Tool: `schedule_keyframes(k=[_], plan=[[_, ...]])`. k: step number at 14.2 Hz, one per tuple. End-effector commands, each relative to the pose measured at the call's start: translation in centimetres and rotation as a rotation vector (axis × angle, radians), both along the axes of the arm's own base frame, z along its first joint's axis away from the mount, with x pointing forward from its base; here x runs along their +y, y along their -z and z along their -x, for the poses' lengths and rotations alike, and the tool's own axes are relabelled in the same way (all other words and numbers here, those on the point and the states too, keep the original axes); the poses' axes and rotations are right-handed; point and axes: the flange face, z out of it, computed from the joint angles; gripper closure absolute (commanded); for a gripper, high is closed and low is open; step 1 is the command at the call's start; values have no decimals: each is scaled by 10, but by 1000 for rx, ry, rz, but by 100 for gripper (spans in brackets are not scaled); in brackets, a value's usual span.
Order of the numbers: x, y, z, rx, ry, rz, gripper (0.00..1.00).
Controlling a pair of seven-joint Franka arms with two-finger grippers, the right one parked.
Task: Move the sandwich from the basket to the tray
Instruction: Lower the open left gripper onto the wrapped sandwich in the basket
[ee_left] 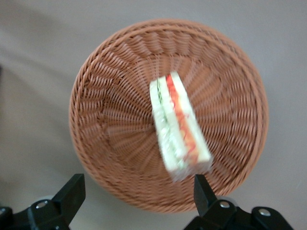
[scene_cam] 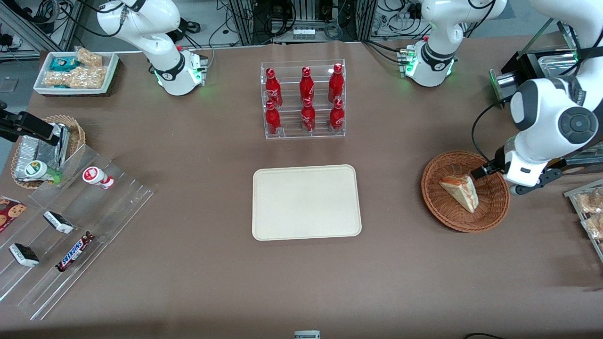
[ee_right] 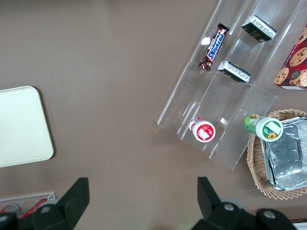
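Note:
The sandwich (scene_cam: 460, 190) is a white-bread wedge with red and green filling. It lies in the round reddish-brown wicker basket (scene_cam: 438, 207) toward the working arm's end of the table. The left gripper (scene_cam: 485, 170) hovers above the basket's rim, open and empty. In the left wrist view the sandwich (ee_left: 178, 127) lies in the middle of the basket (ee_left: 110, 143). The gripper (ee_left: 136, 191) is wide open over the basket's edge, and both fingertips are still well above the sandwich. The cream tray (scene_cam: 306, 202) lies bare at the table's middle.
A clear rack of red bottles (scene_cam: 304, 101) stands farther from the camera than the tray. A tray of snacks (scene_cam: 589, 207) sits beside the basket at the table's edge. A clear stepped display (scene_cam: 70, 226), a tan basket with foil packets (scene_cam: 47, 146) and a white snack tray (scene_cam: 75, 70) are toward the parked arm's end.

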Motion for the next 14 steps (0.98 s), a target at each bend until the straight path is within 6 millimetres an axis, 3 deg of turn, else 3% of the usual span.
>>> schedule_keyframes(k=[1,9,10,12,13,14], plan=[[-21,21,-11,-54,-187,-15,0],[-18,69,-19,-43,-261,59,0],[-17,73,-18,-38,-267,61,6],[-17,81,-14,-19,-292,79,43],[-17,82,-13,-15,-293,79,68],[-17,79,-14,-15,-292,79,84]])
